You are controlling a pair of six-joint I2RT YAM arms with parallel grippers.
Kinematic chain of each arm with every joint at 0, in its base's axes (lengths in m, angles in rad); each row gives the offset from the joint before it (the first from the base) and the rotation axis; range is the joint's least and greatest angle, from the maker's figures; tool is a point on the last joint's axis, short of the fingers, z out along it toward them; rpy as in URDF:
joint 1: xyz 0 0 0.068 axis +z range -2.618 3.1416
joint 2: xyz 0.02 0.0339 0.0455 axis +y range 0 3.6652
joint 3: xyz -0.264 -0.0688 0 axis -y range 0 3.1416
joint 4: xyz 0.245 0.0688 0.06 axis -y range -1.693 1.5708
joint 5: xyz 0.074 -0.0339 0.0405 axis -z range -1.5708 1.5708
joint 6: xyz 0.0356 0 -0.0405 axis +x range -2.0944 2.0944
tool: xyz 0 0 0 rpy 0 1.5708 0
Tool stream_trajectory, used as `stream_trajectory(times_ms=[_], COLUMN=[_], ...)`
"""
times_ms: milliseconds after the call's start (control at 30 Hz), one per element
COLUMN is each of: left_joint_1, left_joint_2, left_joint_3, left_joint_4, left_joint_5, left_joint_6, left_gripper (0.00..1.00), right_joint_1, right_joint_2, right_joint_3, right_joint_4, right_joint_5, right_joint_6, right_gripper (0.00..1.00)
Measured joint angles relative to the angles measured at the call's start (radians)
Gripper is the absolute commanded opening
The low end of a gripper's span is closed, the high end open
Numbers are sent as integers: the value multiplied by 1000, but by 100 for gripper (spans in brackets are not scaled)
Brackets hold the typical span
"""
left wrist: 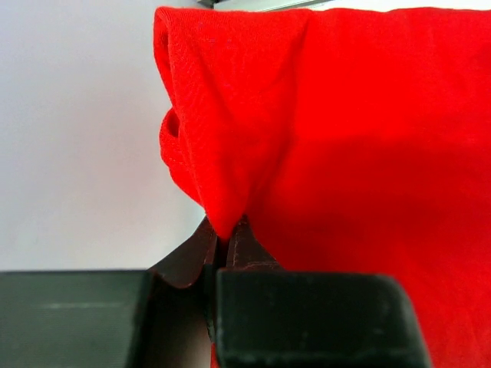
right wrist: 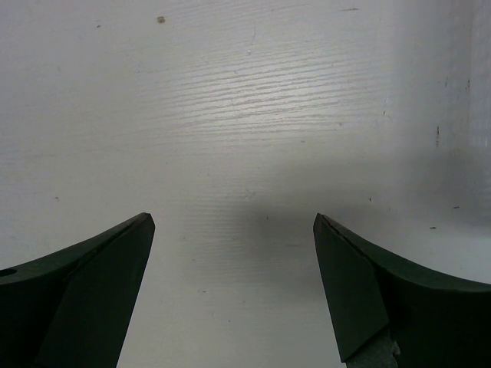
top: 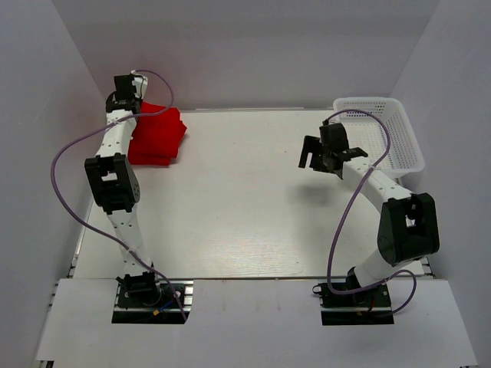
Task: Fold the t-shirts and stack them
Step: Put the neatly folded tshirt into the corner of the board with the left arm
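A red t-shirt lies folded in a pile at the far left of the table. My left gripper is at the pile's far left corner, and in the left wrist view it is shut on a pinch of the red t-shirt. My right gripper hangs over the bare table at the right. In the right wrist view it is open and empty, with only the table top between its fingers. No other t-shirt shows.
A white plastic basket stands at the far right of the table, beside the right arm. White walls close in the table on the left, back and right.
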Motion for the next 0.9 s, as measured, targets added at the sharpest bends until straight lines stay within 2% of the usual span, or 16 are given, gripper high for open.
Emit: stream_trajectory(times_ms=[33,100,133,167,200,233,500,633,800,900], left_joint_1=[3,8,10,12,14,16,26,23,12,-3], left_joint_2=[3,10,15,20,26,29,36,12,-77,-182], left_joint_3=[0,0,0,2,4,4,46,54,38,-41], left_joint_4=[4,8,8,9,12,13,-8,-35,-126,-155], left_joint_5=[-2,-6,-9,-15,-24,-32,-45,-24,125,227], left_joint_6=[0,-2,-3,0,-1,-7,-65,-111,-243,-339], left_gripper=[9,16,47,68,76,100,100,100,100,100], right_joint_1=[0,0,0,0,0,0,0,0,0,0], right_joint_2=[6,17,22,25,26,26,16,-53,-211,-276], right_joint_3=[8,23,29,33,35,36,46,20,-55,-107], right_joint_4=[-4,-14,-21,-26,-30,-33,-53,-55,-47,-35], right_joint_5=[0,0,0,-1,-1,-2,-10,-13,-18,-28], right_joint_6=[0,-2,-3,-4,-4,-5,-23,-26,-25,-24], right_gripper=[90,90,90,90,90,90,90,90,90,90])
